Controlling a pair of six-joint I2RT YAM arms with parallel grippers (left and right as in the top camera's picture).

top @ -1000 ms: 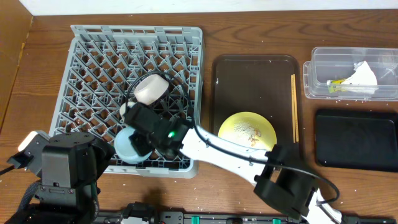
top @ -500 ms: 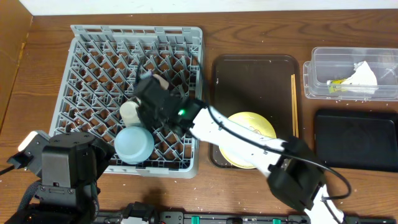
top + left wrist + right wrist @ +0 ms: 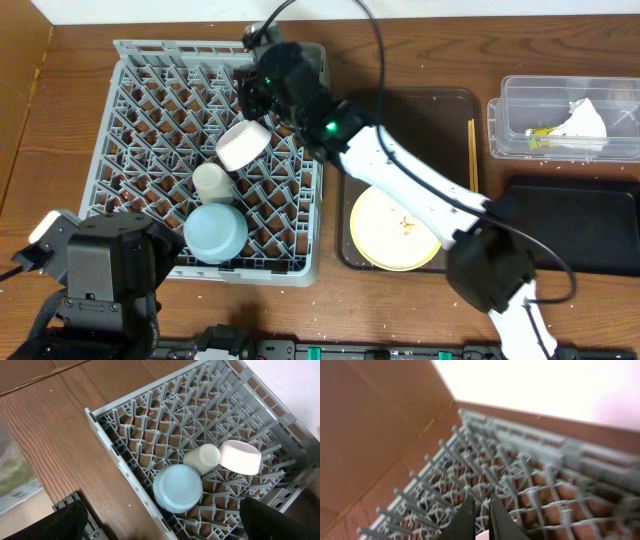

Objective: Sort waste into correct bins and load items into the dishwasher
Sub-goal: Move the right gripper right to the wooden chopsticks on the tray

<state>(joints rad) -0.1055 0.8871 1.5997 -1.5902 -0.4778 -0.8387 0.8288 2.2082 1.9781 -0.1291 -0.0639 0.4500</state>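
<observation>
The rack [image 3: 140, 60] sits on the left half of the counter [image 3: 60, 130], running from near the far edge almost to the near edge. Three pieces lie in it, in a line toward its near side. The white bowl [image 3: 243, 145] is tipped on its side at the rack's middle. The cup [image 3: 212, 182] lies just beside it, seemingly touching. The blue bowl [image 3: 215, 232] is upside down by the rack's near rim. The left wrist view shows the same row: blue bowl [image 3: 177, 487], cup [image 3: 202, 458], white bowl [image 3: 241, 457].

The right arm [image 3: 400, 175] reaches from the near right edge across the tray [image 3: 410, 105] to the rack's far right corner. The right pincer [image 3: 258, 92] hangs above the pegs there, just past the white bowl and clear of it. In its own view the right pincer [image 3: 481, 505] is drawn in to a thin slit with nothing gripped.

The left arm [image 3: 100, 262] is at the near left corner. The left pincer [image 3: 162, 520] is spread wide and empty, over the rack's near left corner.

The plate [image 3: 395, 227] lies on the near part of the tray at mid-counter, with crumbs [image 3: 405, 222] on it. The chopsticks [image 3: 473, 170] lie along the tray's right side. The tub [image 3: 520, 95] stands at the far right corner, with the napkin [image 3: 583, 122] and a yellow-green scrap [image 3: 540, 133] inside it. The black bin [image 3: 590, 225] sits nearer along the right edge, partly behind the right arm.
</observation>
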